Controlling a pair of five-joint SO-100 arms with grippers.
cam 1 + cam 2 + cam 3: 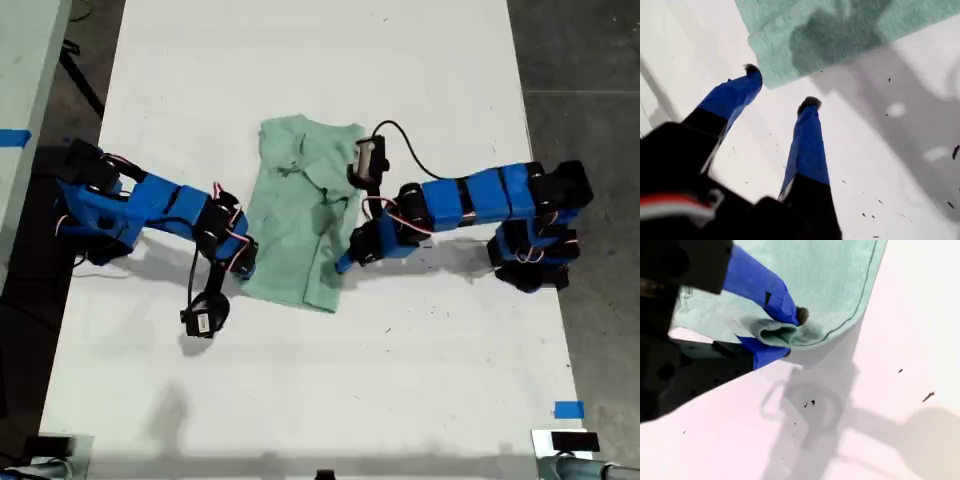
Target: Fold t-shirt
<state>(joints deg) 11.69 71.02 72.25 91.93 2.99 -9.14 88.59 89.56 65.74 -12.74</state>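
The pale mint-green t-shirt [300, 210] lies crumpled and partly folded in the middle of the white table [300, 400]. My first gripper [243, 268] is on the arm at the exterior view's left, by the shirt's near corner. In the first wrist view this gripper [781, 86] is open, its fingertips [810, 103] just short of the t-shirt [840, 30] and nothing between them. My second gripper [343, 265], on the arm at the exterior view's right, sits at the shirt's other side edge. There the second gripper [792, 334] is shut on a small fold of the t-shirt [815, 270] near its stitched hem.
Dark floor borders the table on both sides in the exterior view. A blue tape mark [568, 409] sits near the table's lower right corner in that view, with a small black object [575, 440] beside it. Both arm bases stand at the table's side edges.
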